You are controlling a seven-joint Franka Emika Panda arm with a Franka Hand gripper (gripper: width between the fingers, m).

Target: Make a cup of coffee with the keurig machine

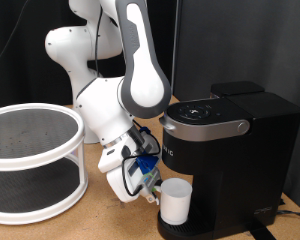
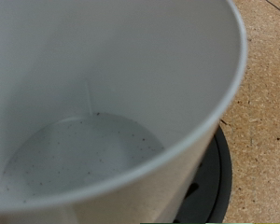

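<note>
The white cup stands upright on the round drip tray at the base of the black keurig machine, under its spout. The machine's domed lid with the silver-grey handle is down. My gripper is low and right beside the cup, on the side towards the exterior view's left; its fingertips are hidden among blue parts and cables. The wrist view looks straight into the cup, whose pale inside fills the picture. No fingers show there. The black drip tray shows under the cup.
A white round two-tier shelf stands at the exterior view's left on the wooden table. The white arm bends over between the shelf and the machine. A dark curtain hangs behind.
</note>
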